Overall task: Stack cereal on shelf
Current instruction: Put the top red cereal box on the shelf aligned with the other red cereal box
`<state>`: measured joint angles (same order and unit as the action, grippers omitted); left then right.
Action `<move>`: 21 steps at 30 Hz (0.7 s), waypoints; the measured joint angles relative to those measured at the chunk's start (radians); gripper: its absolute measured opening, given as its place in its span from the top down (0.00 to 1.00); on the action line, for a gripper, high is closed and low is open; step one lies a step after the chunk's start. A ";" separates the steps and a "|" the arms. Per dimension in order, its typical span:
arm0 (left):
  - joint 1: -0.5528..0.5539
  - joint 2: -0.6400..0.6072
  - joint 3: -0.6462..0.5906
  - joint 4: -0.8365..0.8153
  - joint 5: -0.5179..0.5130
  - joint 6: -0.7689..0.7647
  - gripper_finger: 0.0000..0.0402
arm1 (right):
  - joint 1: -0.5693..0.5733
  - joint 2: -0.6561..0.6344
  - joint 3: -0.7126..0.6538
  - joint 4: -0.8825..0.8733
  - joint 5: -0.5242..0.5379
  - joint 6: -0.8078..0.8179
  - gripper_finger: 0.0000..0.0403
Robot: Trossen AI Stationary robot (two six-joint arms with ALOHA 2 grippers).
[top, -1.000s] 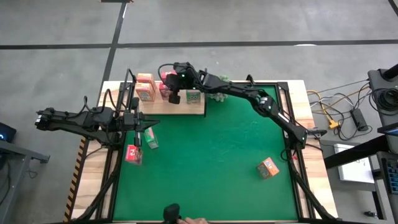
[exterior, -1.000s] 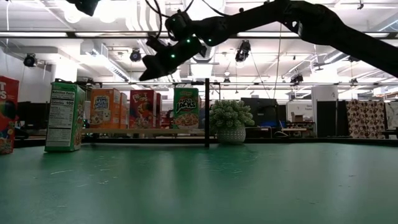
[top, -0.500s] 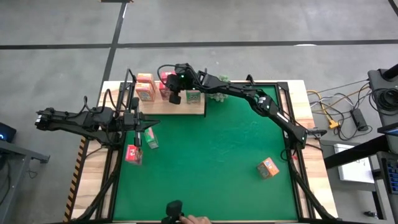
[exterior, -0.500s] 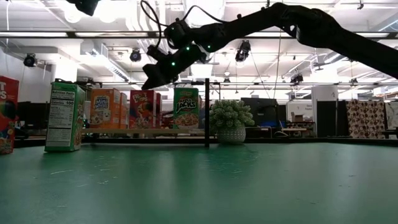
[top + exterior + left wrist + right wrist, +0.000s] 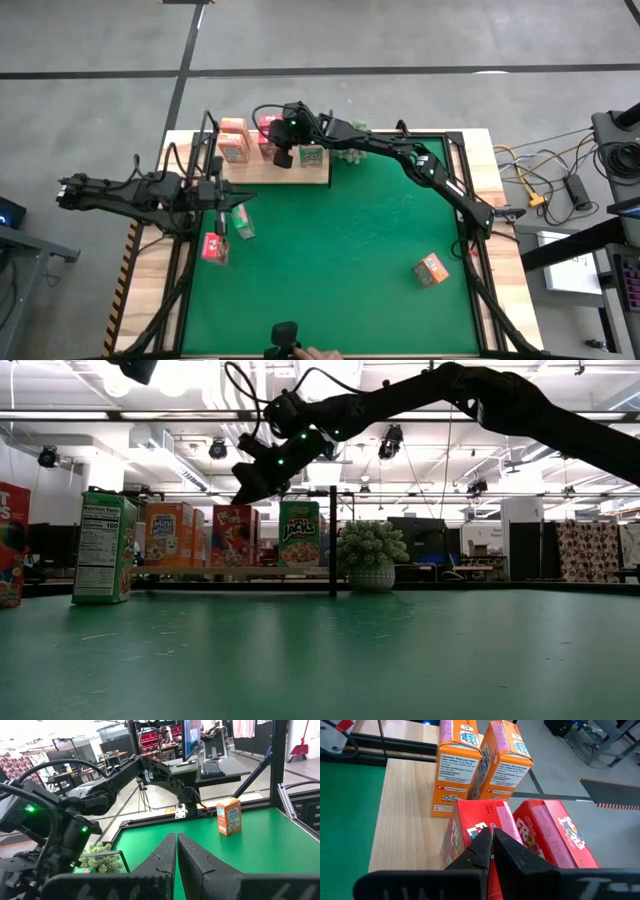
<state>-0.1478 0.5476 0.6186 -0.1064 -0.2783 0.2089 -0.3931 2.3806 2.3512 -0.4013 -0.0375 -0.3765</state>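
Note:
The shelf (image 5: pixel 300 176) is a light wood board at the mat's far left. On it stand two orange cereal boxes (image 5: pixel 480 765), two red ones (image 5: pixel 540 832) and a green one (image 5: pixel 312 155). My right gripper (image 5: pixel 491 831) is shut and slants down just over the nearer red box (image 5: pixel 470 827); the low view shows its tip (image 5: pixel 238 498) close above the boxes. My left gripper (image 5: pixel 176 836) is shut and level over the mat's left edge. A green box (image 5: pixel 243 228), a red box (image 5: pixel 213 247) and an orange box (image 5: pixel 431 269) stand on the green mat. My right gripper has its shut fingertips (image 5: pixel 482 840) over the top face of the nearer red box (image 5: pixel 497 817), coming slantwise from above. I cannot tell whether they touch it. The box stands upright on the shelf.
A bushy potted plant (image 5: pixel 370 555) stands beside the shelf's right end, by a black upright (image 5: pixel 332 540). A person's hand (image 5: pixel 305 353) shows at the table's near edge. The green mat (image 5: pixel 340 260) lies open in the middle.
My right gripper has sunk a little toward the red boxes on the shelf and tipped its nose further down, staying shut. The nearer red box has shifted slightly; the other boxes have not moved.

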 joint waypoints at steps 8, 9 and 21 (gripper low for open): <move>0.000 0.002 0.000 -0.001 0.000 -0.001 1.00 | 0.001 0.000 0.004 -0.005 0.004 0.041 0.97; 0.000 0.002 0.000 0.000 0.000 -0.003 1.00 | 0.002 0.000 0.005 -0.006 0.004 0.043 0.97; 0.000 0.002 0.000 0.000 0.000 -0.013 1.00 | 0.041 -0.079 0.002 -0.071 0.006 0.024 0.97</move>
<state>-0.1482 0.5491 0.6189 -0.1062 -0.2783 0.1958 -0.3517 2.3015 2.3535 -0.4718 -0.0312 -0.3523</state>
